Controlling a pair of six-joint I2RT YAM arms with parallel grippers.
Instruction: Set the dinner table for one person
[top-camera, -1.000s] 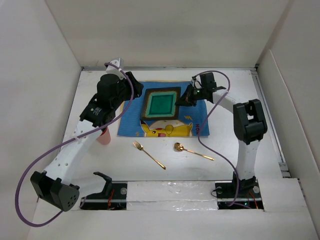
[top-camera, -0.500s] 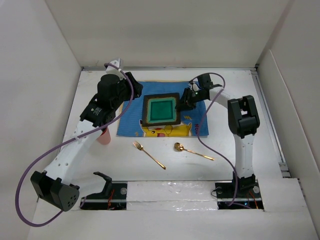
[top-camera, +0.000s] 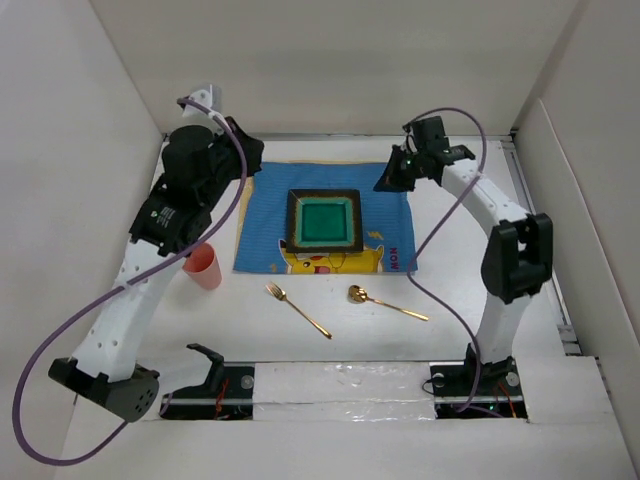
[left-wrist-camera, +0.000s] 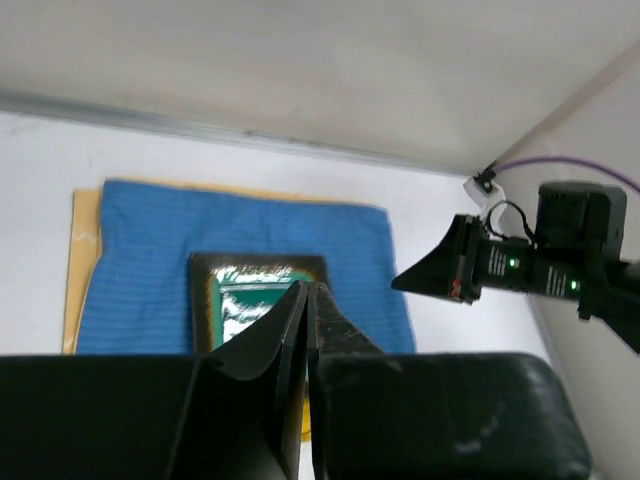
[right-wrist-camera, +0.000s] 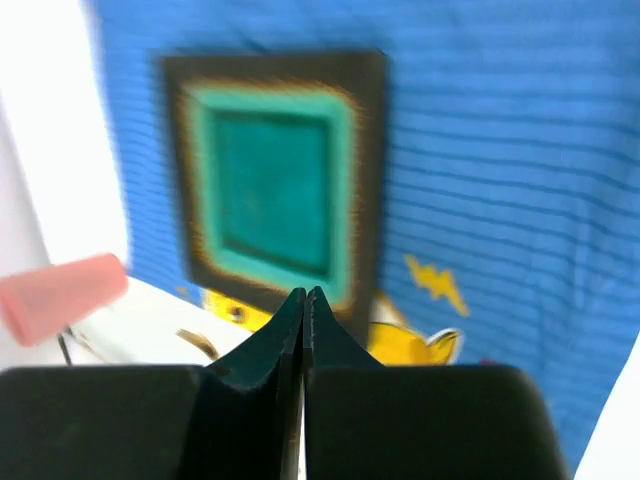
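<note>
A square plate (top-camera: 323, 220) with a black rim and green middle lies on the blue cartoon placemat (top-camera: 385, 215) on the white dinner table (top-camera: 470, 290). In front of the mat lie a gold fork (top-camera: 297, 308) and a gold spoon (top-camera: 385, 302). A pink cup (top-camera: 203, 268) stands left of the mat. My left gripper (top-camera: 252, 160) hovers over the mat's far left corner, shut and empty (left-wrist-camera: 308, 290). Over the far right corner my right gripper (top-camera: 383, 184) is also shut on nothing (right-wrist-camera: 303, 295). Both wrist views show the plate (left-wrist-camera: 250, 300) (right-wrist-camera: 275, 180) below.
White panels wall the table on the left, back and right. The left arm's long link passes just beside the pink cup (right-wrist-camera: 60, 295). Purple cables hang from both arms. The arm bases and a rail sit along the near edge (top-camera: 340, 385).
Both grippers have drawn back from the plate toward the mat's far corners and now stand shut. The left arm swung left, uncovering the pink cup. The plate stays on the mat.
</note>
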